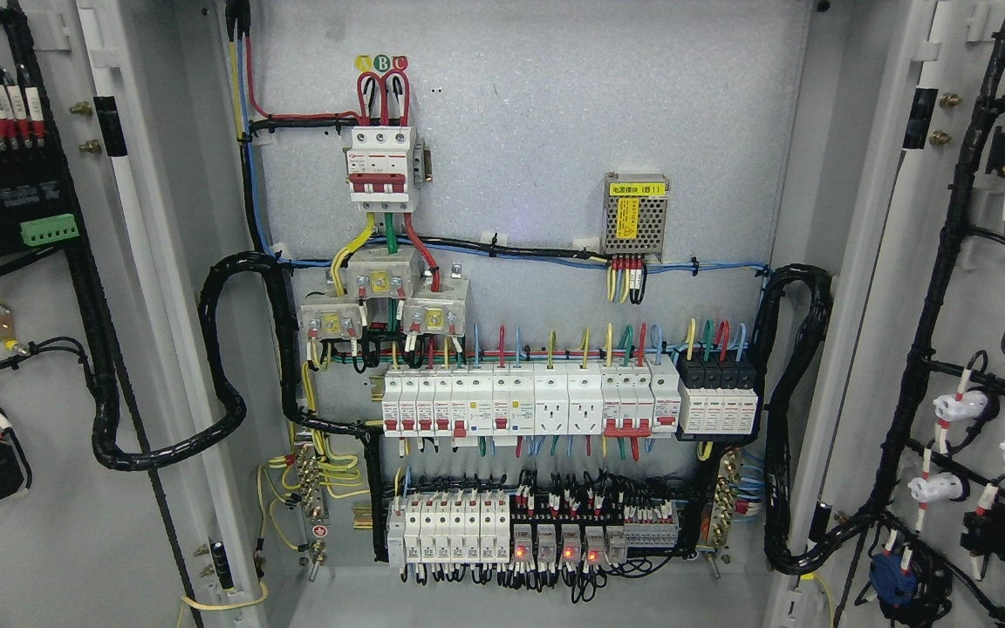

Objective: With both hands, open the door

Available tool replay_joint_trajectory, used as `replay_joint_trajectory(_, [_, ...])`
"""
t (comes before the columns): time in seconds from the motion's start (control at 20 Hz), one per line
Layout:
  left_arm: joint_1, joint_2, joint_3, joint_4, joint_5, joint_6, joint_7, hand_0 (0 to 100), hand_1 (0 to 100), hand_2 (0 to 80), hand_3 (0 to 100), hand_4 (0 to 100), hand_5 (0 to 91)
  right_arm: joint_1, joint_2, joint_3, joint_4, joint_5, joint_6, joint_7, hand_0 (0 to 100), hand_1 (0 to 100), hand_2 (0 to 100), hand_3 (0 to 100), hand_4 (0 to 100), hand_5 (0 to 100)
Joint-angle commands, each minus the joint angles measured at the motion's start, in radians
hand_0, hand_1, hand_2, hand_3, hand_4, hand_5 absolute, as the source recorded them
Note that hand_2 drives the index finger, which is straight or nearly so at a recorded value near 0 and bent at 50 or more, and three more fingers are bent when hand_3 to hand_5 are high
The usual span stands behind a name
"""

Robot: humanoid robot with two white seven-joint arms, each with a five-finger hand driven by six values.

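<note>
The grey electrical cabinet stands with both doors swung wide open. The left door [49, 523] shows its inner face at the picture's left, with wired parts mounted on it. The right door [930, 288] shows its inner face at the right, with black cable looms and white plugs. Between them the cabinet's back panel [555, 113] is fully exposed. Neither of my hands nor arms shows in the head view.
On the back panel sit a three-pole main breaker [382, 170], a small power supply [635, 214], a row of white breakers [529, 401] and a lower row of relays with red lights [546, 536]. Thick black cable bundles [223, 349] loop to each door.
</note>
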Motion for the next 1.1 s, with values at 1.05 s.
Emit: replay_joint_trajectory(1.05, [0.052,-0.325,-0.360,-0.433,-0.352,0.002,0.359,29,0,2.9,3,3,0.0,-0.197,0.400,0.208,-0.068,0.372,0.146,-0.149,22,0,0,0,0,0])
